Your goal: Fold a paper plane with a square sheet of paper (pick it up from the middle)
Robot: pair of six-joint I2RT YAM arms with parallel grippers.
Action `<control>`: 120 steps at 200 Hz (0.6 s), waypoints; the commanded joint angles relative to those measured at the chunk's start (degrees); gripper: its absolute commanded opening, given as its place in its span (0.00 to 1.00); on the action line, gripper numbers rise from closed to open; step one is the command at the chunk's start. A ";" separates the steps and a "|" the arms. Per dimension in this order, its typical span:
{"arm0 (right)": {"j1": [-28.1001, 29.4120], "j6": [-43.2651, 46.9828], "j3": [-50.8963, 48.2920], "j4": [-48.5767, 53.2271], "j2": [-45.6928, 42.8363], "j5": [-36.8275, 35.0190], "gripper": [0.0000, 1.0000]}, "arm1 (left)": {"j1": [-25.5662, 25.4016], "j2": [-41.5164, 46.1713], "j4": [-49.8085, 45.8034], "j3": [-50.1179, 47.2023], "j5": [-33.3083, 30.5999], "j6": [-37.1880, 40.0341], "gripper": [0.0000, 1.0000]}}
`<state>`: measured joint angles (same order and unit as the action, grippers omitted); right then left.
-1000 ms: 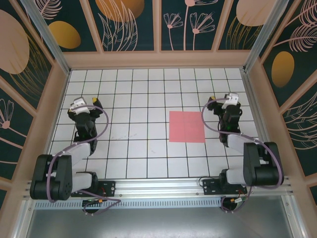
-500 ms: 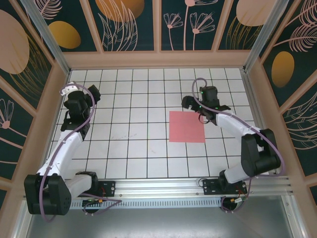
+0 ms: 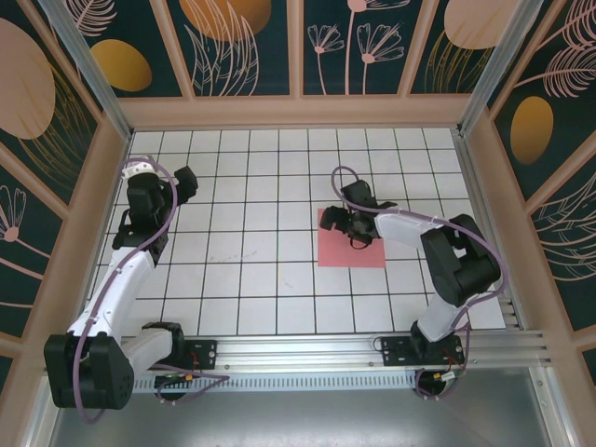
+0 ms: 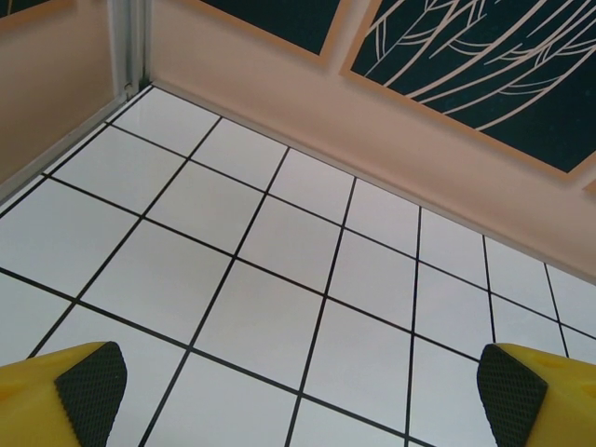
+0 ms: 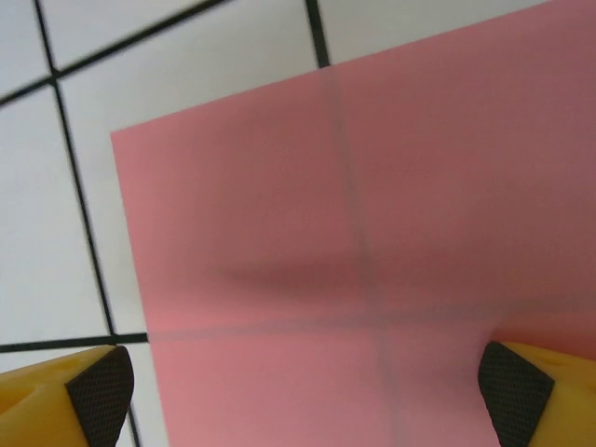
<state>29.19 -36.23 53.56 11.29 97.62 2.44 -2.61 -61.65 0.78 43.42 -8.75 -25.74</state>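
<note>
The square sheet of paper (image 3: 358, 253) is salmon pink and lies flat on the white gridded table, right of centre. In the right wrist view the sheet (image 5: 372, 233) shows faint grid lines from the table beneath and a slight bulge near its middle. My right gripper (image 3: 352, 223) hovers low over the sheet's far half, open. Its jaws (image 5: 303, 396) straddle the grid-line crossing, and both black pads (image 5: 98, 396) are wide apart with nothing between them. My left gripper (image 3: 179, 181) is stretched toward the far left of the table, open above bare tiles (image 4: 303, 391).
Wooden walls with dark leaf panels (image 3: 298, 47) enclose the table on three sides. The back wall's base (image 4: 372, 140) runs close ahead of the left gripper. The arm bases sit on the metal rail (image 3: 298, 354) at the near edge.
The right arm has swung left from the table's right side and come down over the pink sheet. The left arm unfolded toward the far left, then barely shifted. Both grippers stayed open.
</note>
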 commanded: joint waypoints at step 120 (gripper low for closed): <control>15.68 0.36 9.95 10.35 11.60 -1.20 0.95 | 0.33 -0.98 -1.61 -0.66 -2.23 0.99 0.98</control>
<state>40.62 -34.89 61.80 13.98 105.10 -1.98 -2.61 -62.41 -0.19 43.40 -9.67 -25.56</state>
